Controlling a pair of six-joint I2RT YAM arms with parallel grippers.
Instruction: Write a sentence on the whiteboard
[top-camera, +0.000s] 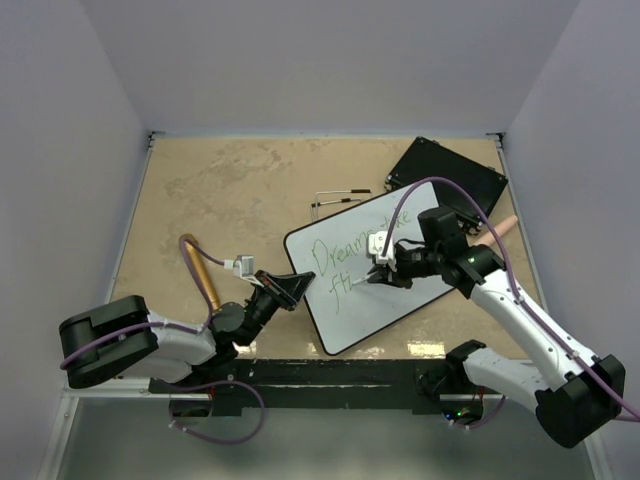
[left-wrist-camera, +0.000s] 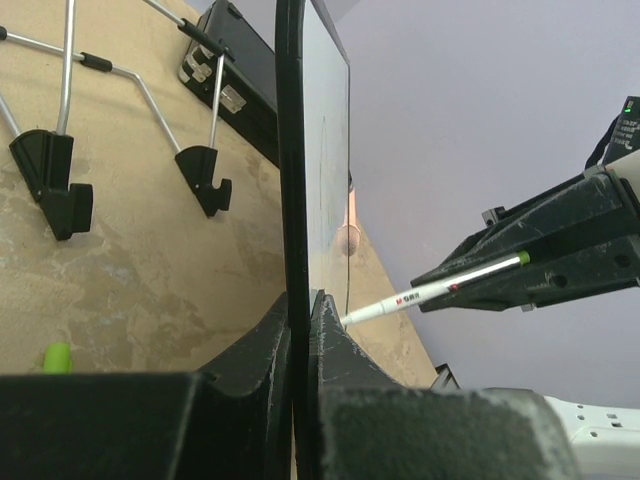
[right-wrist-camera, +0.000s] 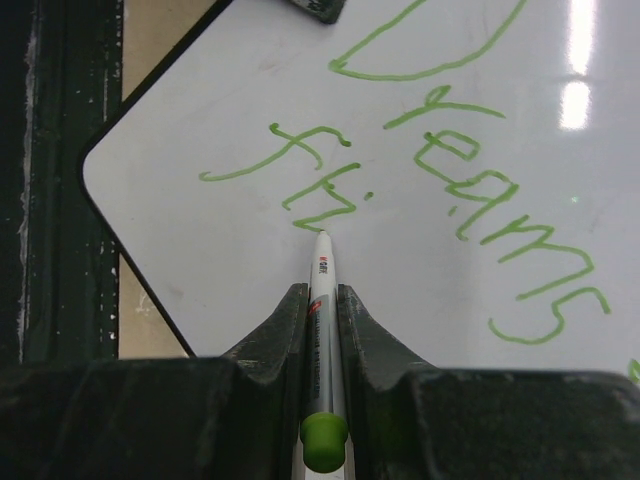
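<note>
The whiteboard (top-camera: 375, 305) lies tilted on the table with green writing, "Dreams" above a shorter started word. My left gripper (top-camera: 293, 287) is shut on the board's left edge. In the left wrist view that edge (left-wrist-camera: 290, 150) runs upright between the fingers of the left gripper (left-wrist-camera: 300, 310). My right gripper (top-camera: 383, 272) is over the middle of the board, shut on a white marker (right-wrist-camera: 322, 300) with a green end. The marker's tip touches the whiteboard (right-wrist-camera: 220, 230) at the end of the second line. The marker (left-wrist-camera: 430, 292) also shows in the left wrist view, slanting down to the board.
A black case (top-camera: 447, 175) lies at the back right. A thin wire stand (top-camera: 335, 198) with black feet (left-wrist-camera: 60, 185) sits behind the whiteboard. A green cap (left-wrist-camera: 57, 357) lies on the table. A copper tube (top-camera: 200, 270) stands at the left and a peach-coloured object (top-camera: 500, 230) at the right.
</note>
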